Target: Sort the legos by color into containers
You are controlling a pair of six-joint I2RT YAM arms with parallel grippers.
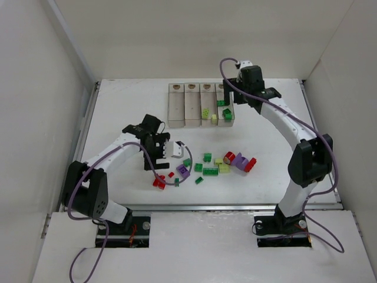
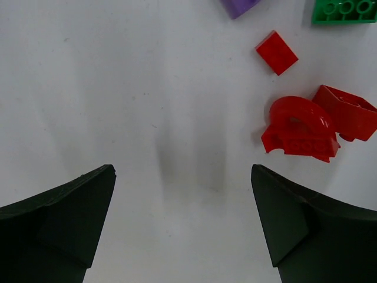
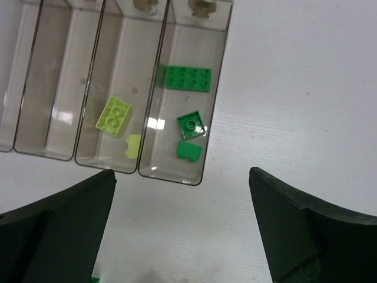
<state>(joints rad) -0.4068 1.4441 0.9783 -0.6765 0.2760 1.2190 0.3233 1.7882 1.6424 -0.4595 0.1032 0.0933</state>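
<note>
Bins [image 1: 176,109] hold few green bricks [image 3: 188,77], yellow-green bricks [image 3: 113,115]. Loose bricks [image 1: 210,171] mostly on worktop [image 1: 118,106]. Left hand [image 2: 182,194] spread, empty, near red bricks [image 2: 300,127]; right hand [image 3: 182,194] spread, empty, above bins.

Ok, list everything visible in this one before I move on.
containers: four joined, clear, back of table; two leftmost look empty.
yellow-green legos: two in third bin; about two loose mid-table.
green legos: three in rightmost bin; about five loose mid-table.
red legos: three at the pile's left end; two at its right end.
purple legos: two, loose mid-table.
left gripper: open, empty, over the table beside the reds.
right gripper: open, empty, above the bins' near end.
</note>
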